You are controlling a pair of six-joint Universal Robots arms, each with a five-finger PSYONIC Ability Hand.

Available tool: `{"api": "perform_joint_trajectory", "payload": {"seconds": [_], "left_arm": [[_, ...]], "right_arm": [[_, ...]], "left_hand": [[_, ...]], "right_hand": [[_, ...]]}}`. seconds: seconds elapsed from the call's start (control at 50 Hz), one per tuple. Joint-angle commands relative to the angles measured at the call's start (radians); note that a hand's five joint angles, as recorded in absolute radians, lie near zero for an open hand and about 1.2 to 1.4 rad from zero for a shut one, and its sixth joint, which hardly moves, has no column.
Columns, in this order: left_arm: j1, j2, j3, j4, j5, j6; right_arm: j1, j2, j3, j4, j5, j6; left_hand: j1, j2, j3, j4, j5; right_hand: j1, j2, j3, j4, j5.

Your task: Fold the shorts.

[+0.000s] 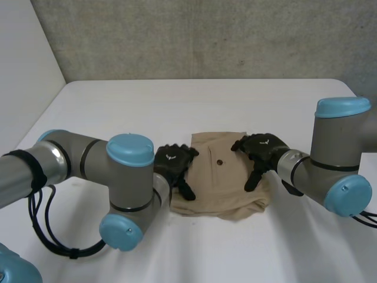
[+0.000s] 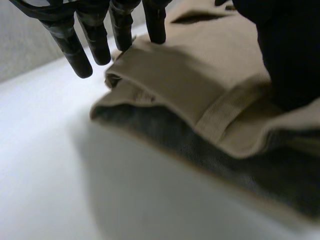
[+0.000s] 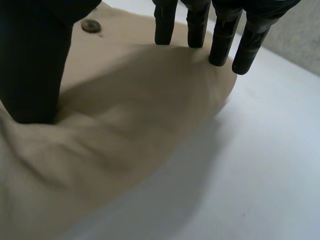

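Left hand (image 1: 172, 162) and right hand (image 1: 262, 148) — fingers straight, apart — rest on opposite edges of the shorts (image 1: 221, 184).

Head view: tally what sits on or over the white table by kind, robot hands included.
Tan shorts: 1
Black robot hands: 2, the left hand and the right hand
Total: 3

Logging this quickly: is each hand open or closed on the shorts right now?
Left hand: open, straight fingers at the left edge of the shorts.
Right hand: open, straight fingers at their right edge.
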Motion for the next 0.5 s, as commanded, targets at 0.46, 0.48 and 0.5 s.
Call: {"api": "perform_joint_trajectory", "payload": {"seconds": [0.46,0.48,0.5], "left_arm": [[0.322,0.705,-0.056,-0.229,-0.014,-0.01],[0.338,0.713,-0.053,-0.253,-0.01,-0.016],[0.348,0.716,-0.051,-0.276,-0.003,-0.024]], "right_arm": [[0.007,-0.503,-0.027,-0.057,0.305,0.152],[0.006,-0.504,-0.025,-0.045,0.313,0.144],[0.006,-0.506,-0.025,-0.034,0.317,0.138]], "left_hand": [[0.015,0.011,-0.003,0.005,-0.008],[0.003,-0.001,-0.015,-0.007,-0.02],[-0.003,-0.007,-0.021,-0.013,-0.026]], "right_hand": [[-0.005,-0.036,-0.035,-0.054,-0.058],[-0.005,-0.036,-0.035,-0.054,-0.058],[-0.005,-0.036,-0.035,-0.054,-0.058]]}}
